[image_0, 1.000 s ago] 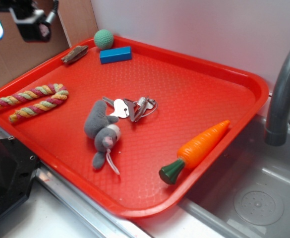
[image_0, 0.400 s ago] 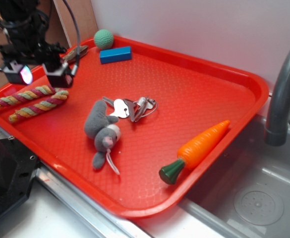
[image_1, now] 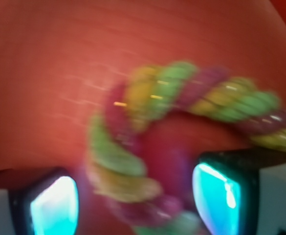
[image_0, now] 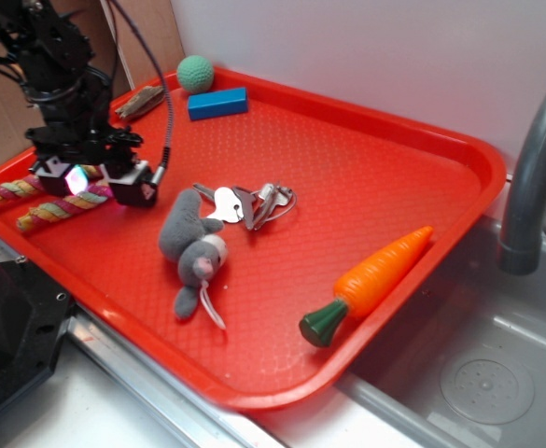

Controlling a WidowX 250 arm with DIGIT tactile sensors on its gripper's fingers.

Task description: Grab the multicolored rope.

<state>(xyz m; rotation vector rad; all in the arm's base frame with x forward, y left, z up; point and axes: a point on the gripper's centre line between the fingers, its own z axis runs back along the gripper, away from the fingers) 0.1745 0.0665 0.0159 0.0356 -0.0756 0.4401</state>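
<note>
- Two views: one exterior, one from the wrist, the latter blurred.
- Gripper [image_0: 98, 184] low over the left side of the red tray [image_0: 385, 168], right at the bend of the multicolored rope [image_0: 53, 207].
- Fingers [image_0: 134, 183] apart, one on each side of the rope's curved end; glowing cyan pads [image_1: 216, 197] at lower left and lower right of the wrist view, rope bend between them.
- Contact between fingers and rope not clear from either view; no clamping seen.
- Multicolored rope [image_1: 147, 147] flat on the tray near its left rim, U-shaped, red, yellow and pale green strands twisted together, two loose ends toward the left edge, bend partly hidden under the gripper in the exterior view.
- Grey plush mouse [image_0: 193, 250] near the tray's middle, just right of the gripper, apart from the rope.
- Bunch of keys [image_0: 249, 203] touching or just beside the mouse's upper end.
- Orange plastic carrot [image_0: 371, 283] with green top along the tray's right rim, well apart from the rope.
- Blue block [image_0: 217, 103] and green ball [image_0: 195, 73] at the far edge of the tray, a small brown piece [image_0: 140, 102] just left of the block.
- Grey faucet [image_0: 534, 168] at far right over a metal sink [image_0: 478, 373], beside the tray.
</note>
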